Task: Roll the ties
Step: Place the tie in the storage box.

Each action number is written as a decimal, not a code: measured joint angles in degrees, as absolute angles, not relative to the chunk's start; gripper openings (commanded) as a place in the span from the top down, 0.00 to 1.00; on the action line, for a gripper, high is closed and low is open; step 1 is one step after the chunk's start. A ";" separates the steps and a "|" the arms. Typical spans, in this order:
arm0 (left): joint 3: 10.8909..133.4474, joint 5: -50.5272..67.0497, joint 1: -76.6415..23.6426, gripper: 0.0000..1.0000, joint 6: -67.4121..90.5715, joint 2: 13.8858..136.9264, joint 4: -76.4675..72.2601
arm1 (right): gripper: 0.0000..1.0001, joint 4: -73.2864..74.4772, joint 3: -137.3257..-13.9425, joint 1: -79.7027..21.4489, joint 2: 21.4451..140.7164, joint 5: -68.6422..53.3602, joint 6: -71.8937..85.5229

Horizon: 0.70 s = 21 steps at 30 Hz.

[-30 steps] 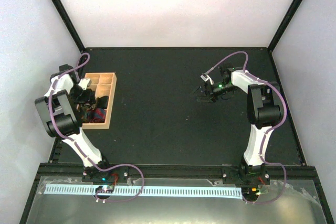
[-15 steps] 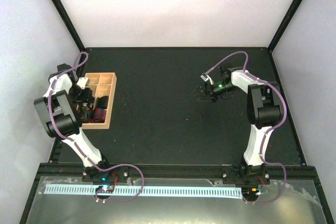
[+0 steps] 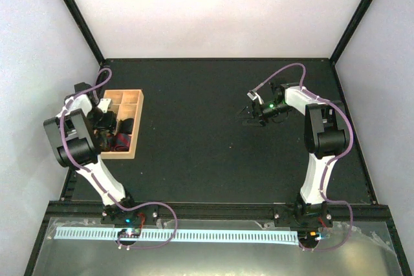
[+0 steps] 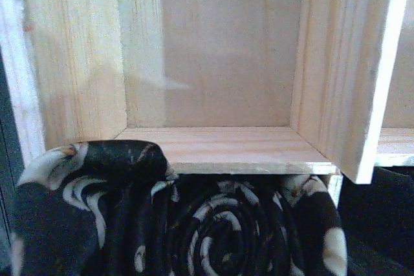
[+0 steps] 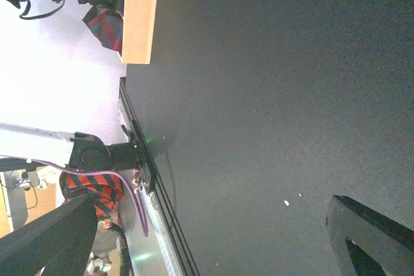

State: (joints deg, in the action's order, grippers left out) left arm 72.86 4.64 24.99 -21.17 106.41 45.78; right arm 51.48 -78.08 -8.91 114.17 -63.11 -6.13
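Right tool (image 5: 210,214) wide open over table (image 5: 259,63)

The tray (image 3: 138,121) sits on the worktop (image 3: 207,159) at its left side, just beside the left arm (image 3: 81,150). The rolled tie (image 4: 220,231) lies in a tray compartment, against a partition (image 4: 226,150), with another compartment behind that. The right gripper (image 3: 242,113) hangs over the worktop right of centre, well apart from the tray.
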 measured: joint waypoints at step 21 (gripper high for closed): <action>73.08 6.83 27.16 0.30 -22.41 104.57 49.80 | 0.00 50.13 -78.06 -8.91 114.17 -63.11 -4.97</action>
